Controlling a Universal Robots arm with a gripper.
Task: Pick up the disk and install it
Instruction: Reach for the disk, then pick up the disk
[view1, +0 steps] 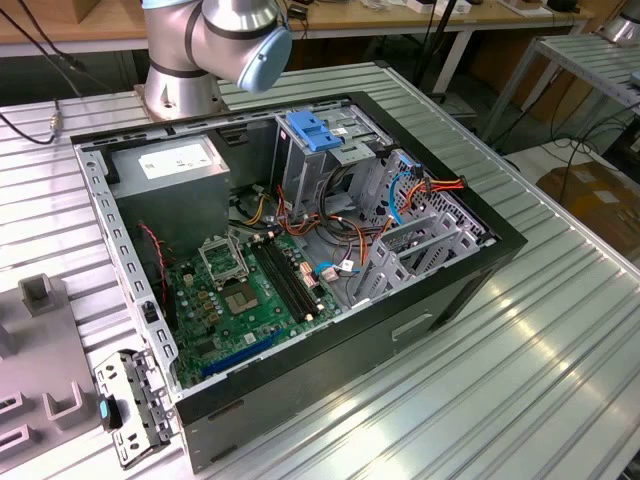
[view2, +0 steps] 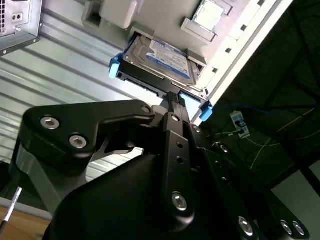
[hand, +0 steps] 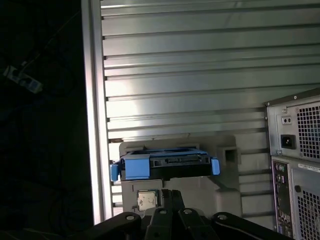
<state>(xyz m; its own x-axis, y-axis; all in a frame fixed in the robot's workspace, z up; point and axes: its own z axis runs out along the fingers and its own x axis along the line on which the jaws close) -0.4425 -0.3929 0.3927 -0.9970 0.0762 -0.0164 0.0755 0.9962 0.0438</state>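
As it rests on grey holder (view2: 162, 20), disk (view2: 159, 64) — silver, blue-white label, blue rails.

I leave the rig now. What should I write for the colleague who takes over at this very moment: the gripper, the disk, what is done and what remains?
Gripper: shut, still above the disk. It does not grip the disk.
Disk: stands upright in the grey holder on the ribbed table, outside the open computer case.
Done: the gripper is above the disk.
Left: the disk is not yet lifted and not yet in the case.
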